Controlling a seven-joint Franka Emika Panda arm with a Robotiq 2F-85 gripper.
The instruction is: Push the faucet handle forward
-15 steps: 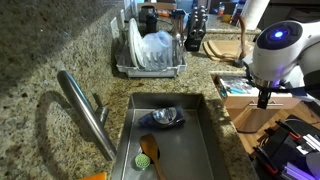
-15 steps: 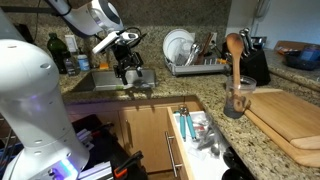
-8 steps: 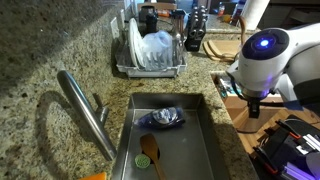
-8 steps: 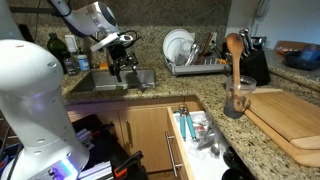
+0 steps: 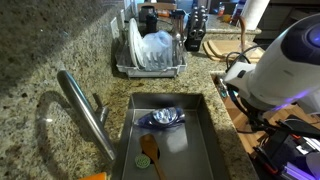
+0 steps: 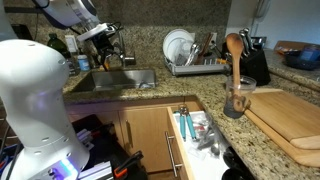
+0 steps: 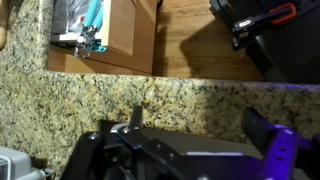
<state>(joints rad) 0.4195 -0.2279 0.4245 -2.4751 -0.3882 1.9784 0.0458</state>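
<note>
**Approach to the handle**

The gripper (image 7: pixel 195 128) is seen empty, jaws spread, over the counter (image 7: pixel 60 100). The handle (image 5: pixel 99 105) stands beside the spout (image 5: pixel 85 112) (at the sink (image 5: pixel 129 125) rim). One finger is best laid against it, then eased forward.

Speckled brown granite countertop (image 5: pixel 45 45), silver faucet handle (image 5: pixel 98 104), grey sink (image 5: pixel 195 150), white plates (image 5: pixel 134 45), white arm (image 5: pixel 290 65)

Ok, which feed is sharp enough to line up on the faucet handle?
In an exterior view the short silver lever handle and thick tubular spout are sharp, with hard shadows, but the white arm is blurred. Wrist view: the hand is dark and soft, purple glow at right, no handle there.
</note>
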